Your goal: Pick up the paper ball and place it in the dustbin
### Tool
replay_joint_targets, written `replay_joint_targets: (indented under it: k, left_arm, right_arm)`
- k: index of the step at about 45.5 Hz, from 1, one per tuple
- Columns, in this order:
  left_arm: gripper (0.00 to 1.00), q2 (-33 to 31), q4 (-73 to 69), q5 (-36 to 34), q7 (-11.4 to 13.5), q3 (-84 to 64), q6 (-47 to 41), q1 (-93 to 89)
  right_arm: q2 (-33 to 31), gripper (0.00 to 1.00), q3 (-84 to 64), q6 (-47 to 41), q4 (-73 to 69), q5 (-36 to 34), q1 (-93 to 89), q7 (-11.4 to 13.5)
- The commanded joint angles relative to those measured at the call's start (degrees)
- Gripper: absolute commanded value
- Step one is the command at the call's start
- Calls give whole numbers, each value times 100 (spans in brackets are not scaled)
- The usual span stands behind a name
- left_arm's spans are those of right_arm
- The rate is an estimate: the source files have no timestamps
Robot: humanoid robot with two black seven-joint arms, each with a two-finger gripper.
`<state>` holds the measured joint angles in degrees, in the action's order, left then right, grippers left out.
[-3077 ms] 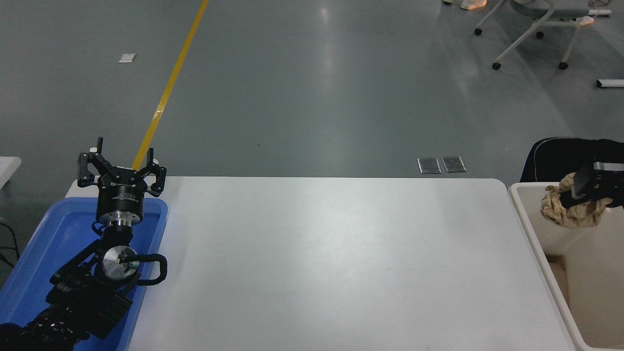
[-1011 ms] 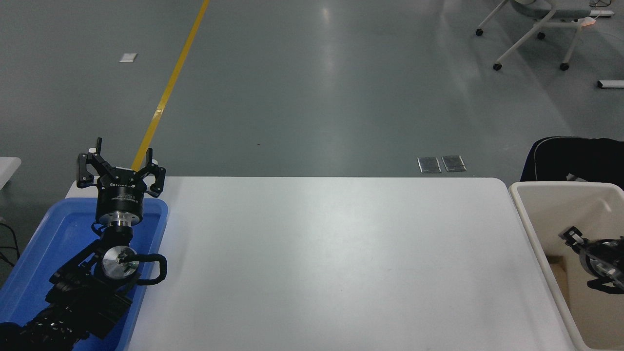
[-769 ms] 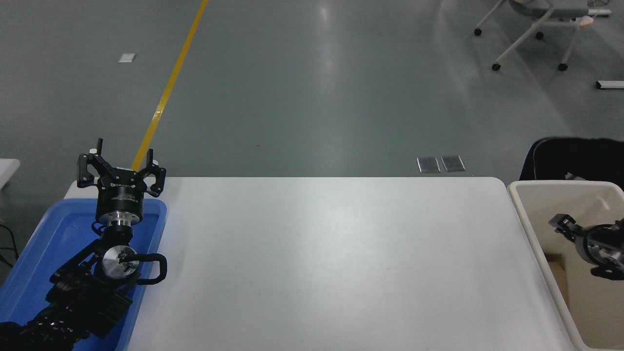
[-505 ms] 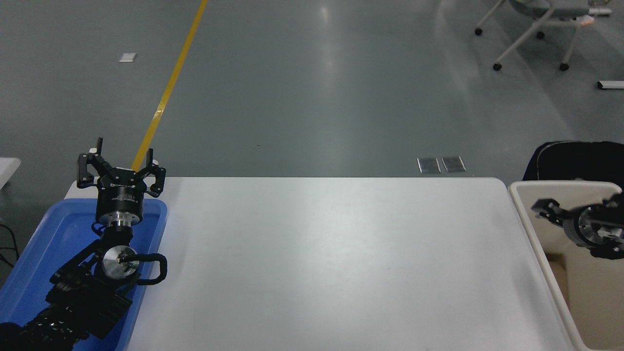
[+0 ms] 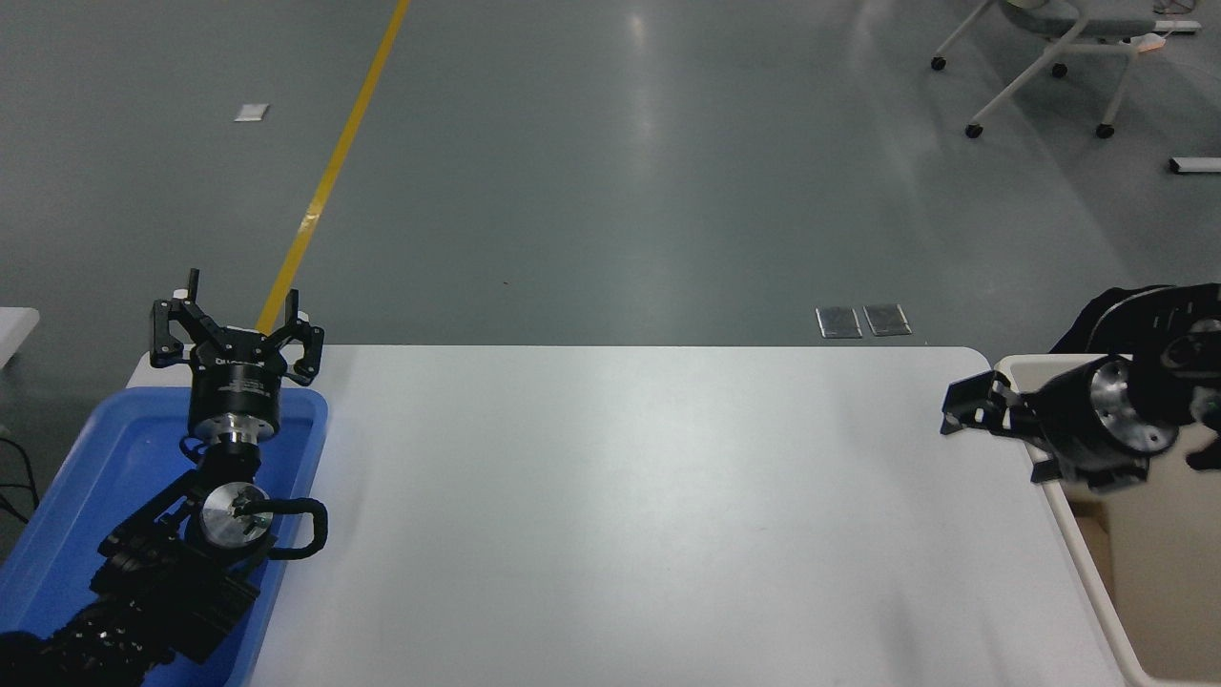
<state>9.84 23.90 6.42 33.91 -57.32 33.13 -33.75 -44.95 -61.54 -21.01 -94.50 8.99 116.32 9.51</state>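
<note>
now my right gripper (image 5: pixel 968 412) over table (image 5: pixel 620 496) edge beside dustbin (image 5: pixel 1068 515), fingers seemingly parted, holding nothing. paper ball not visible, likely binned. next: park arm. left gripper (image 5: pixel 236 334) idle over blue tray (image 5: pixel 57 506).

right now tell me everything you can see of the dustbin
The dustbin is a cream-beige bin, plastic by its look, with smooth walls and a rounded rim, standing at the white table's right end. Only its left part shows; the picture edge cuts off the rest. The right pincer reaches out over its left rim. No paper ball is visible inside.
</note>
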Motion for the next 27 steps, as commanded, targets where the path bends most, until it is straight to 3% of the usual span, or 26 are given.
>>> replay_joint_targets:
  k: [1,9,27]
  left_arm:
    - [99,0,1,0,2,-7,0,0]
    - [99,0,1,0,-7,2,0,0]
    - [99,0,-8,0,2,2,0,0]
  right_arm:
    - [-312,100,-359,-1308,-550,-12,1445,7]
    - [-374,100,-289,-2381,-550,-12,2184,51]
    - [-470,100,-315,-2399,-550,6,2509,95]
